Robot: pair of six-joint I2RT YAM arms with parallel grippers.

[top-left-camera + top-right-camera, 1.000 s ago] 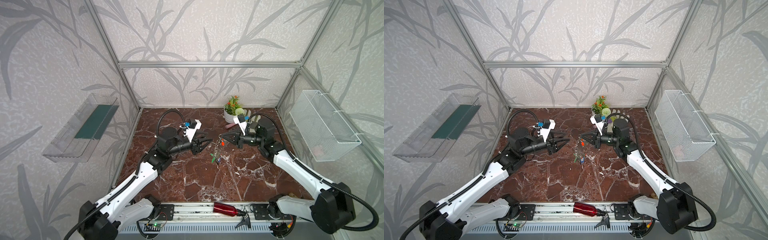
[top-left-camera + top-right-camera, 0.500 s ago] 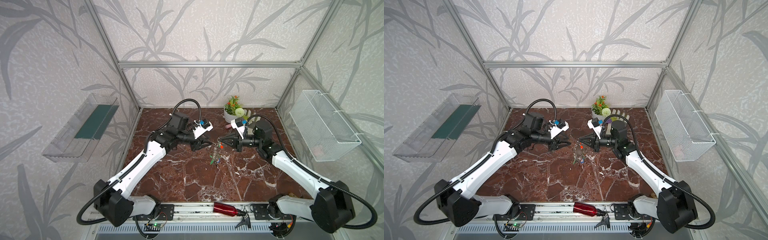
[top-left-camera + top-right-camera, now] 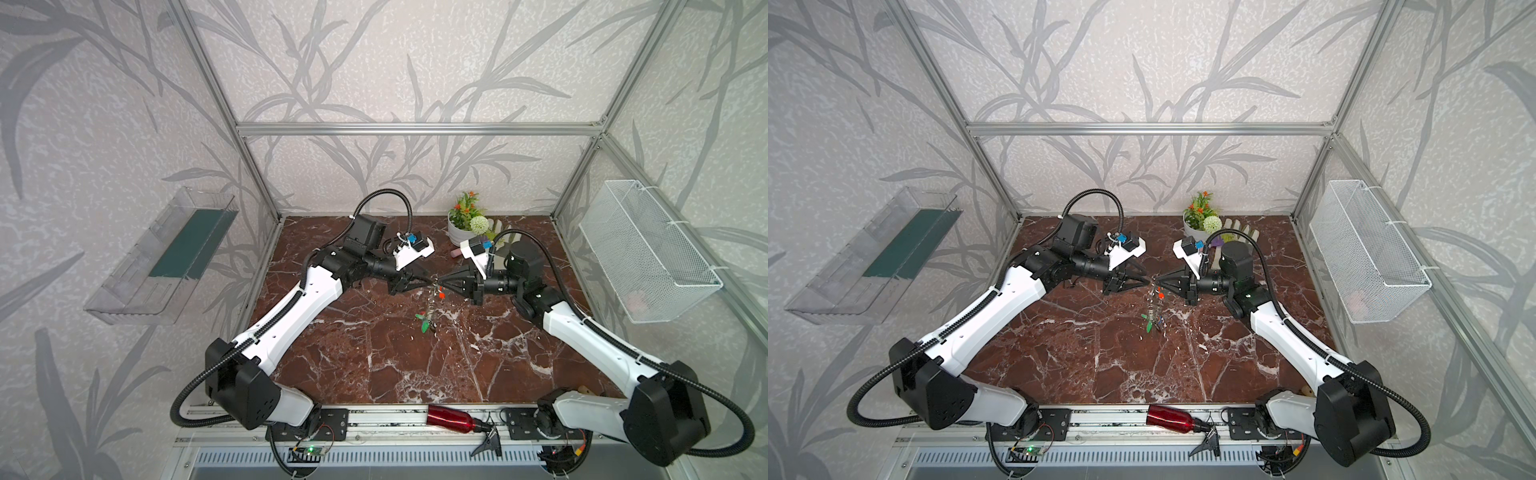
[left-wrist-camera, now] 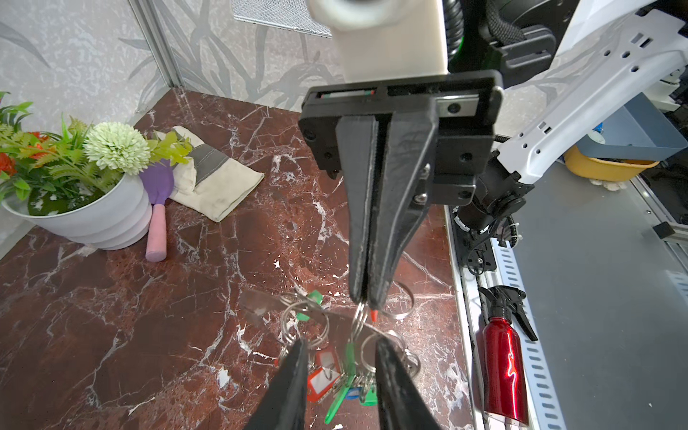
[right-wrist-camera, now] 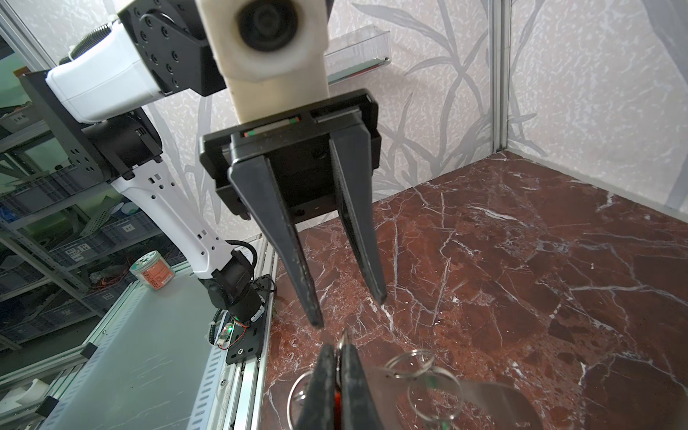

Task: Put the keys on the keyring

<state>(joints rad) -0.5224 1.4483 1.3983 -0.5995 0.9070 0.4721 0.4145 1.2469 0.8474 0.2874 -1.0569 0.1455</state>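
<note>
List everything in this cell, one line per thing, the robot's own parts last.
keyring: one, grey plate edged with silver split rings, hanging from the right gripper
keys: several, exact count unclear, red-orange, green and blue tags, on the keyring's rings
flower pot: one, white with green plants, back of the table
glove: one, beige, beside the pot
small spade: one, purple head and pink handle, beside the pot
spray bottle: one, red, on the front rail
wire basket: one, white, right wall
clear tray: one, transparent, left wall
table: one, red-brown marble, under everything
left gripper: one, black, open, facing the keyring
right gripper: one, black, shut on a split ring
</note>
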